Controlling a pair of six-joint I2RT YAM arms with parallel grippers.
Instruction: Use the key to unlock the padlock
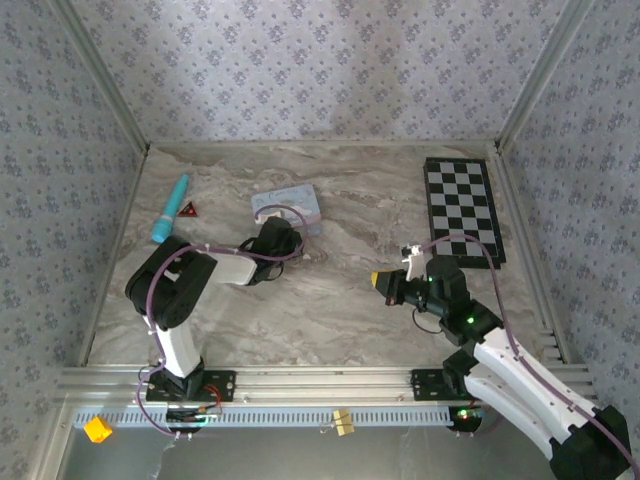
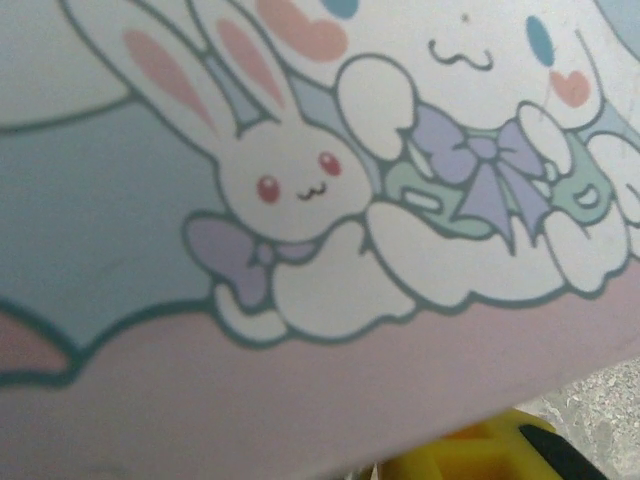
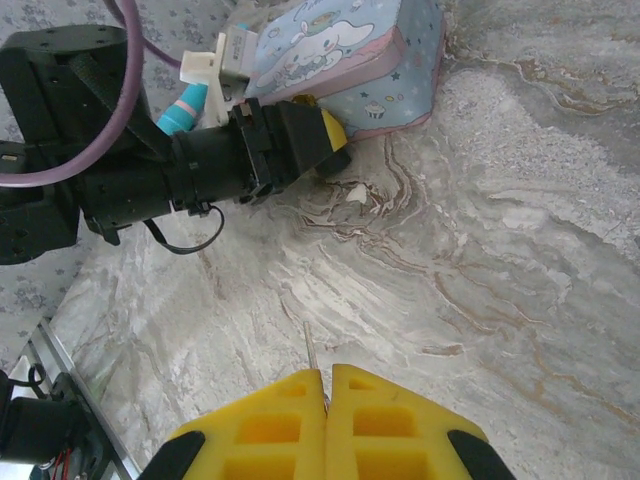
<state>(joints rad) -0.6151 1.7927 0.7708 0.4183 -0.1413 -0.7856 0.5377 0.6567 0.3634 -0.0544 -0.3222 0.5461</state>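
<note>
Overhead, left gripper (image 1: 283, 238) sits against the cartoon tin (image 1: 292, 205), upper centre; right gripper (image 1: 381, 283) centre-right over marble table (image 1: 300, 315), floral walls (image 1: 300, 70) around. Left wrist: tin close up, can't tell finger spread. Right wrist: yellow fingers (image 3: 390, 420) pinched together on key (image 3: 310, 350), thin blade pointing up-frame.

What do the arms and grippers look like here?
Left arm and right arm: white and black links with purple cables looping along them. Left gripper and right gripper have yellow fingers with black edges. Green lights glow on the right arm.
</note>
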